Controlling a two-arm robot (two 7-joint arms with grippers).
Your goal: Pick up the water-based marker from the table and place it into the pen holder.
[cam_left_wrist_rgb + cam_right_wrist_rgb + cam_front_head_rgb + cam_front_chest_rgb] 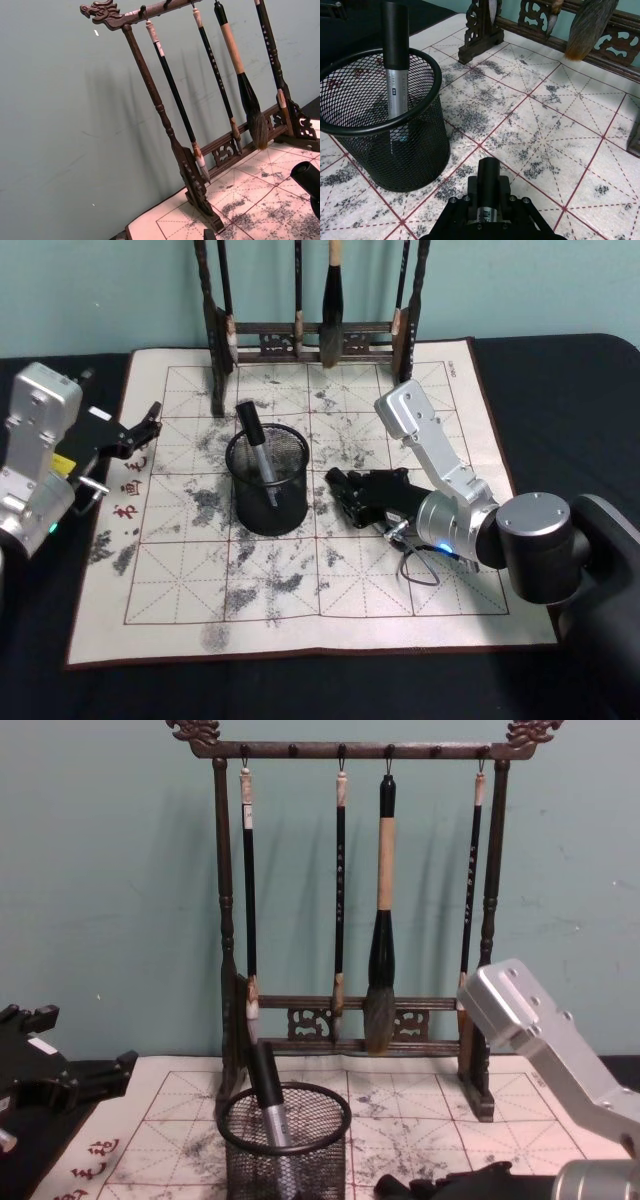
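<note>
Though tilted, marker (257, 446) cap-up in holder (292, 508).

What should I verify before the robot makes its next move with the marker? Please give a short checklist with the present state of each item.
1. The pen holder stands upright on the mat: ok.
2. Room inside: one marker leans there and space remains: ok.
3. A second marker sits at the right gripper: ok.
4. Firmness of that hold: cannot tell.
5. Bare mat lies between the right gripper and the pen holder: ok.
6. The left gripper is parked at the mat's left edge, and the brush rack stands behind; both are apart from the holder: ok.
</note>
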